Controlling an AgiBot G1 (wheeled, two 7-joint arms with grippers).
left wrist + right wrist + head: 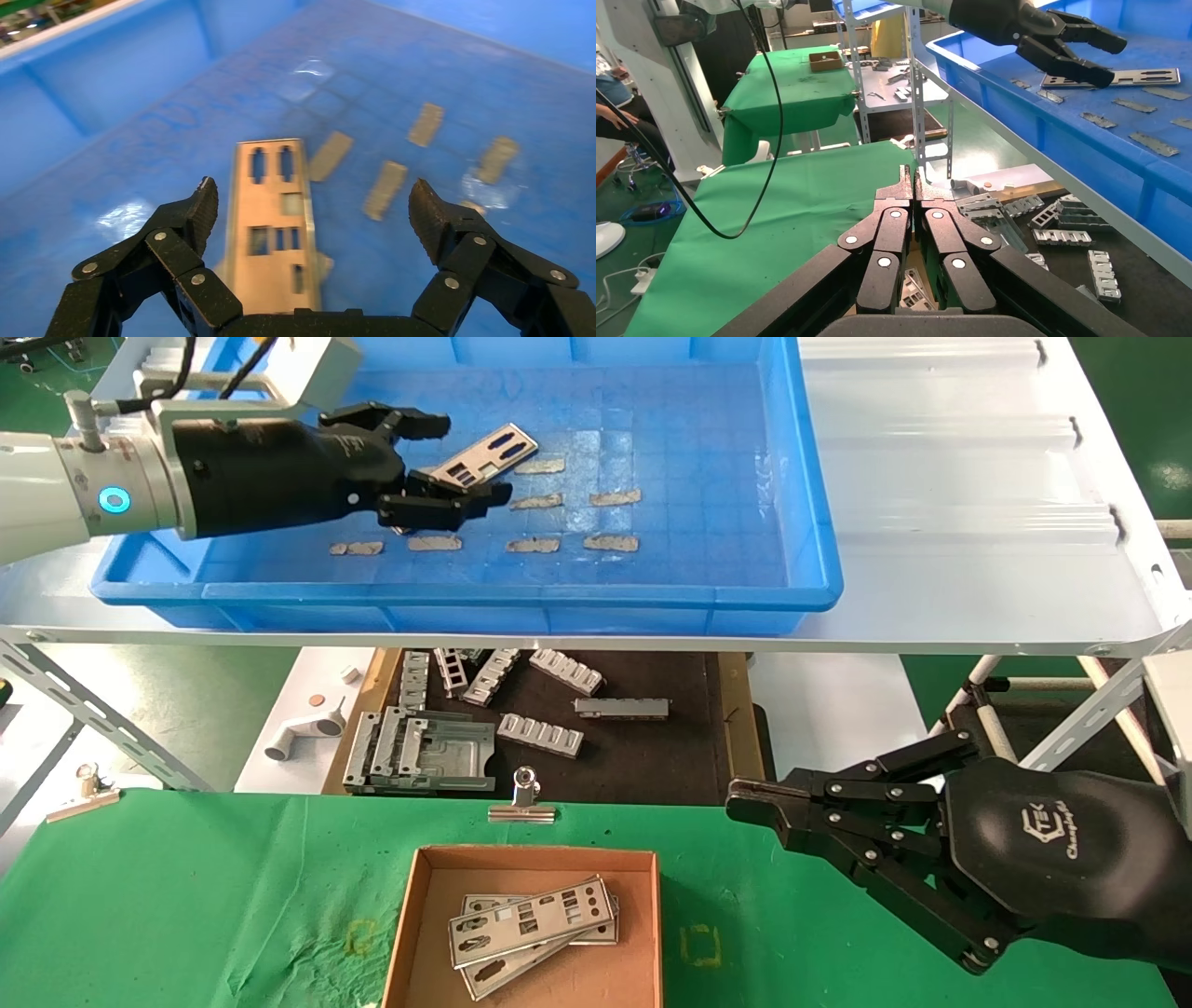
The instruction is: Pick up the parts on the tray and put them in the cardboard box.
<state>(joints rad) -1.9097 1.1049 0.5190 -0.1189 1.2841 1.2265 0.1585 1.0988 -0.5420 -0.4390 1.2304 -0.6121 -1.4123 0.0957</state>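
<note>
Your left gripper's (456, 463) fingers (200, 210) are spread wide with nothing held, straddling one plate (484, 456) that lies flat in the tray's (810, 523) left half. That arm reaches in from the left, level over the tray floor. The plate is silver, punched with rectangular slots. Your right gripper (914, 184) sits pinched closed and empty, near right of the box (410, 933), where more plates (533, 919) lie stacked.

Tray (810, 523) floor open right of plate (484, 456); grey strips (535, 501) scattered beside it; raised rim bounds.
</note>
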